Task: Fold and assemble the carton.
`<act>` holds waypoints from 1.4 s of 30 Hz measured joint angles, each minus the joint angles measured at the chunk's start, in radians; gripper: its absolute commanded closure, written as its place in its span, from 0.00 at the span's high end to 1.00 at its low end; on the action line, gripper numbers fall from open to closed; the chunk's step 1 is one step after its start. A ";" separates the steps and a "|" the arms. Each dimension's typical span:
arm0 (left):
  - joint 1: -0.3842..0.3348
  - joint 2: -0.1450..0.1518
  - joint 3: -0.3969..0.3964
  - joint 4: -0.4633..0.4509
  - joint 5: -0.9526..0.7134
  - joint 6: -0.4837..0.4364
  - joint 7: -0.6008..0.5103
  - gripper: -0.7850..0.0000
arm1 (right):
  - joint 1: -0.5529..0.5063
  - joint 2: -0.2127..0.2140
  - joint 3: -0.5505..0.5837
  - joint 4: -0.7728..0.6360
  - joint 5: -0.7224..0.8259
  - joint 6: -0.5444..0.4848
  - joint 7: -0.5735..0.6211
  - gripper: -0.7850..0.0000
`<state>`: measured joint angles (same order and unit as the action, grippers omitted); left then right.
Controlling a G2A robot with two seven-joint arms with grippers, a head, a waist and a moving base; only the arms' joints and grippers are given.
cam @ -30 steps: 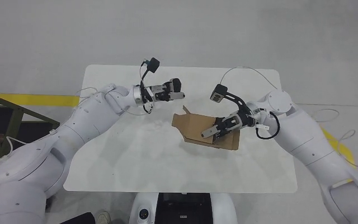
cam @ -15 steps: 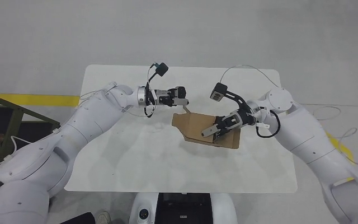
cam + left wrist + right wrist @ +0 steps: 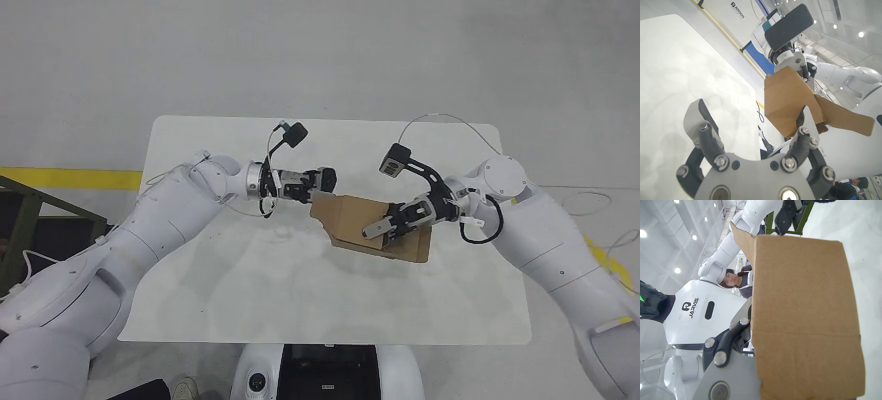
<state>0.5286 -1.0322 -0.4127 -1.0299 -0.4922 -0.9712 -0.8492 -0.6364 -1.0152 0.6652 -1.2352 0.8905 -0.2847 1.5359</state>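
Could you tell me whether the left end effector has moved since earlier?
Yes: left end effector moved away from the table's far edge, toward the carton.

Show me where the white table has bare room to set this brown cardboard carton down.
Widest bare patch: the white table between the brown cardboard carton and the robot-side edge. The far strip beyond the carton is bare too, but narrower. Crowded: mid-table, where the open left gripper sits at the carton's flap and the right gripper holds it.

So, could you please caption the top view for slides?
Right gripper grips a brown cardboard carton over the white table; open left gripper alongside.
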 measured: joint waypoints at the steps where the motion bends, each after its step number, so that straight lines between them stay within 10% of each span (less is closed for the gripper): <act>1: 0.002 0.002 -0.003 -0.005 0.005 0.001 -0.001 1.00 | -0.001 -0.001 0.002 0.001 0.000 0.000 0.000 0.00; 42: 0.103 0.037 -0.135 -0.067 0.025 0.004 -0.003 1.00 | -0.044 -0.008 0.102 0.040 0.004 0.000 0.000 0.00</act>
<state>0.6320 -0.9951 -0.5477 -1.0970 -0.4673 -0.9676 -0.8526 -0.6800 -1.0228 0.7676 -1.1948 0.8945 -0.2847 1.5359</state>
